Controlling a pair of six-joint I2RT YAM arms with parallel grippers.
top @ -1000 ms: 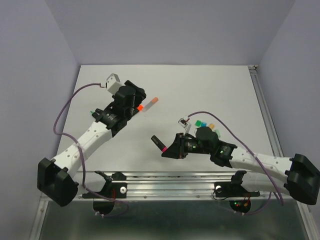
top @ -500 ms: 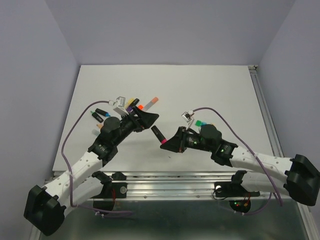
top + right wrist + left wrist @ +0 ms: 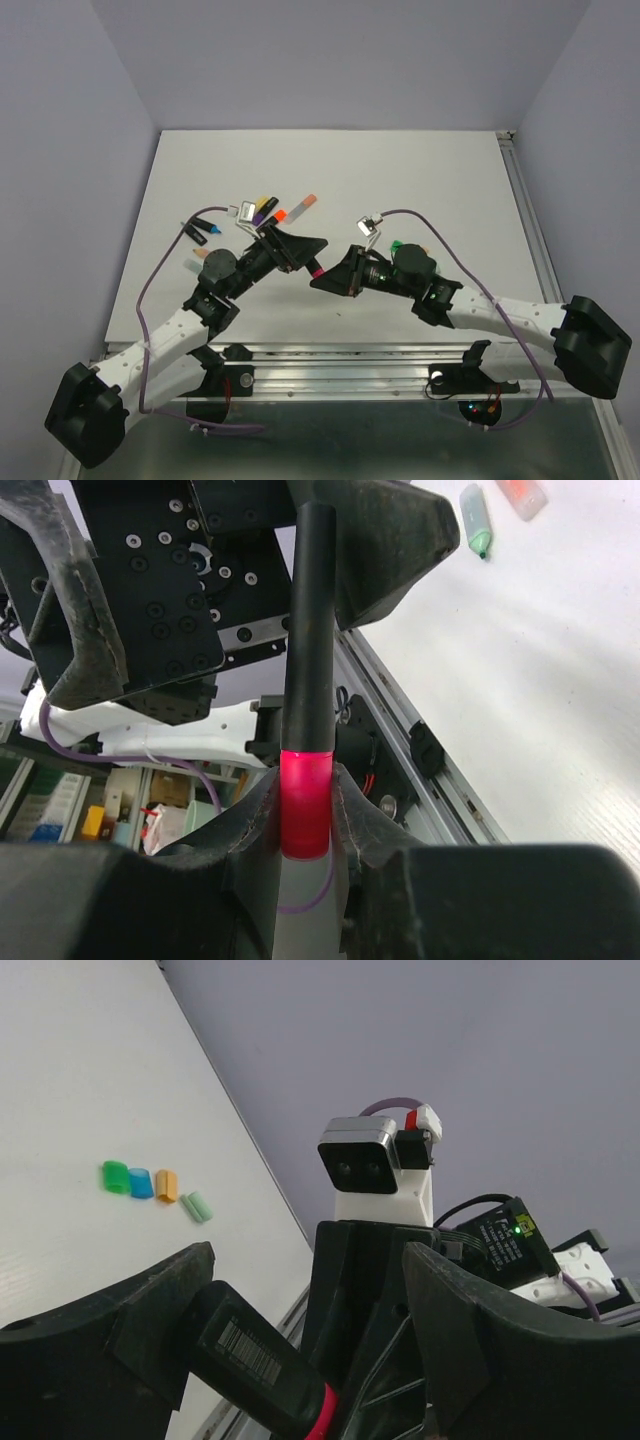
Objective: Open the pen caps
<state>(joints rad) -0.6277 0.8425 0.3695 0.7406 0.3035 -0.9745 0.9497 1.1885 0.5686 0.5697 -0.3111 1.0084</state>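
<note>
Cap (image 3: pixel 305 778) sits clamped in right claw (image 3: pixel 305 798), pen (image 3: pixel 250 1358) within left claw (image 3: pixel 308 1265).

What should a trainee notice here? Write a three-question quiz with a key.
1. True or false: the right tool holds the pen by its pink cap.
2. The left tool is: A) shut on the pen; B) open, with its fingers on either side of the pen's black body; C) nowhere near the pen.
3. Fill in: in the left wrist view, the leftmost loose cap on the table is ____.
Key: 1 true; 2 B; 3 green.
</note>
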